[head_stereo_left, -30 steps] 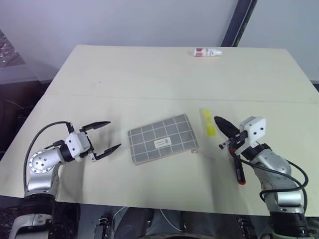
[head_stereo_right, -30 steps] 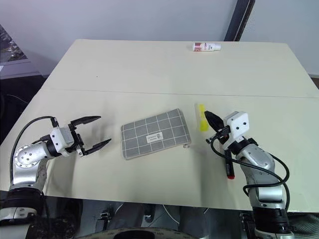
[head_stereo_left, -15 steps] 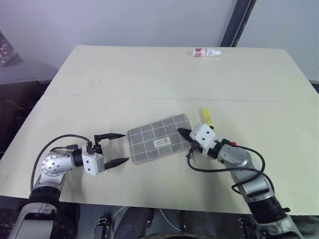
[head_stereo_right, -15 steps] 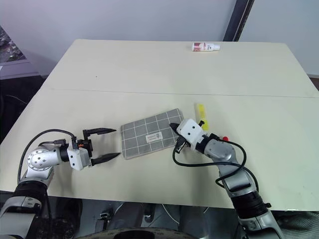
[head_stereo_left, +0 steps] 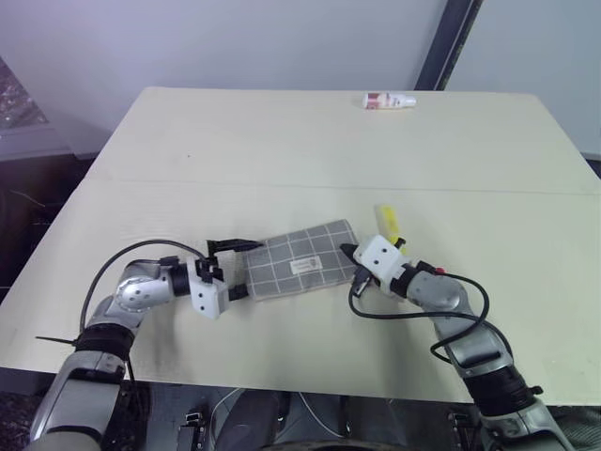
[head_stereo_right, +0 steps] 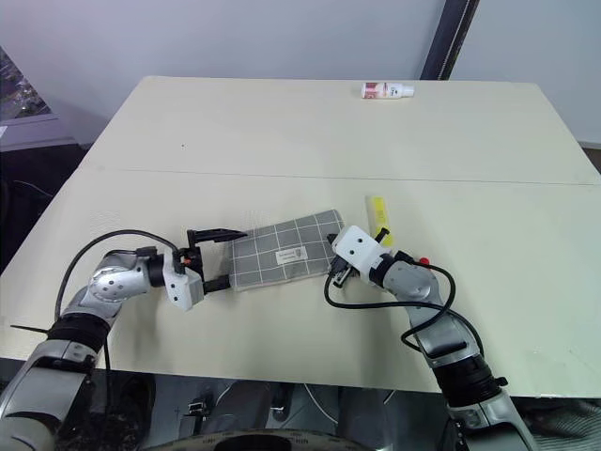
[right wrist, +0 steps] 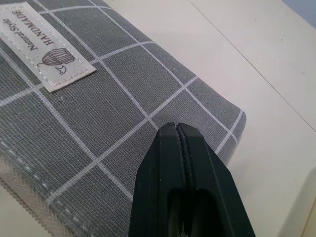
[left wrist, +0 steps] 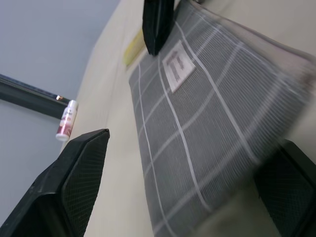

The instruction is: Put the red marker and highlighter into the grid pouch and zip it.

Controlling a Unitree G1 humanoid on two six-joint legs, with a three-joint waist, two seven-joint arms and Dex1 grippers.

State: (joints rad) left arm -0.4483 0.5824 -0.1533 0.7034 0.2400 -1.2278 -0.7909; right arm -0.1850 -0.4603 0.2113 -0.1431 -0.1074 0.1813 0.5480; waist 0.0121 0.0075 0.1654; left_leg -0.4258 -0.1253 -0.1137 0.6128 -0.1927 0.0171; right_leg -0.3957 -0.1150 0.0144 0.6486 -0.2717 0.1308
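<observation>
One grid pouch (head_stereo_left: 302, 261), grey fabric crossed by white lines with a small white label patch, lay flat on the table (head_stereo_left: 282, 141) near the middle of its front edge. Whether it held anything could not be told. The highlighter (head_stereo_left: 387, 222), short and fluorescent yellow, lay just beside the pouch's right end. The left end effector (head_stereo_left: 233, 270) stood with its fingers spread wide on either side of the pouch's left end. The right end effector (right wrist: 180, 143) had its fingers pressed together over the pouch's right end. A small white bottle (head_stereo_left: 390, 100) with a red label lay near the far edge.
</observation>
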